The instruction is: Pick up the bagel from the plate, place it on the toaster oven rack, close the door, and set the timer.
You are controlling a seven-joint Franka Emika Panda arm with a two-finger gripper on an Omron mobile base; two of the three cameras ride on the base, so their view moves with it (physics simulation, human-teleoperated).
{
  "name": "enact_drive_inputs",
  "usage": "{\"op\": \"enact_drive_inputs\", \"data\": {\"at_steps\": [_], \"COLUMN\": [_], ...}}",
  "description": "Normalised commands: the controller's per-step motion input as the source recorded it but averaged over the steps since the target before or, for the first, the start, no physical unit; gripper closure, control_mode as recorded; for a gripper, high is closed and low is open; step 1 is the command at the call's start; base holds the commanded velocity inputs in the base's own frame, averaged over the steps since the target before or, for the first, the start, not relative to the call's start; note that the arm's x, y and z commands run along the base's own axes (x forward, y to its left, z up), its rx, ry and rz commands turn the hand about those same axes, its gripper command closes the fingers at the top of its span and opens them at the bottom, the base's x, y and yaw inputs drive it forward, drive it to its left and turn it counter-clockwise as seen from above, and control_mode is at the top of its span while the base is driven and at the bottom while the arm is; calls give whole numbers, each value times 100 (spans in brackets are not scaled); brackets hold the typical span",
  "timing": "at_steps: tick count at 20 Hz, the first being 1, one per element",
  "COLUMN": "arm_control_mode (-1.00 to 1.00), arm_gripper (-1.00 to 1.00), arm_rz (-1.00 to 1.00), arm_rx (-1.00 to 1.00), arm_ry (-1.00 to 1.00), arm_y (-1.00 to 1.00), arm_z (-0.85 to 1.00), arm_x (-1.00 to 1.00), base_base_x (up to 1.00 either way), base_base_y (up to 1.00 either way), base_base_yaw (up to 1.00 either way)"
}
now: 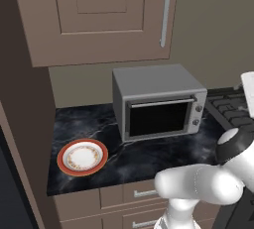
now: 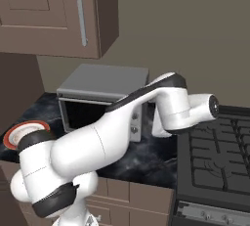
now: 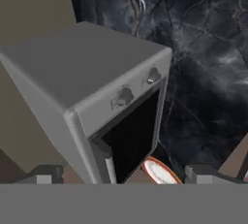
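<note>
**Door shut, plate bare, jaws wide by the oven**

Oven (image 1: pixel 158 101) sits toward the back of the dark marble worktop (image 1: pixel 149 156), against the wall, below the brown wall cabinet (image 1: pixel 99 15). Door (image 1: pixel 159 117) is upright and closed; silver bar handle along its top edge; dark glass shows nothing of the inside, so the rack cannot be seen. Two knobs (image 1: pixel 198 114) stacked on the panel right of the door.

Plate (image 1: pixel 82 157) lies near the worktop's front-left corner, well apart from the oven. Red-orange rim, white centre, speckled ring. No bagel lies on it; bagel's place cannot be told from these views.

Arm (image 2: pixel 146 107) reaches from the base across the worktop's front edge, with the hand to the right of the oven, between it and the black stove (image 2: pixel 219 156).

Hand view: gripper (image 3: pixel 124 174) looks along the oven's top and front from its knob side, plate rim (image 3: pixel 162 170) low between the tips. Finger tips (image 3: pixel 47 174) stand far apart, nothing between them: open, holding nothing.
</note>
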Motion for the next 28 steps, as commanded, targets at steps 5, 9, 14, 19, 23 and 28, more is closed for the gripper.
{"op": "enact_drive_inputs", "data": {"at_steps": [5, 9, 14, 19, 23, 28], "arm_control_mode": [-100, -100, -100, -100, -100, -100], "arm_gripper": [-100, -100, -100, -100, -100, -100], "arm_rz": [34, 20, 5, 8, 16, 16], "arm_rx": [-8, -32, -38, -18, 0, 0], "arm_ry": [0, -1, -2, -16, -18, -1], "arm_y": [19, 77, 100, 50, 0, -22], "arm_z": [6, -6, -17, -30, -41, -20], "arm_x": [-85, -71, -42, 1, 26, 52], "base_base_x": [0, 0, 0, 0, 0, 0], "base_base_y": [0, 0, 0, 0, 0, 0], "base_base_yaw": [0, 0, 0, 0, 0, 0]}}
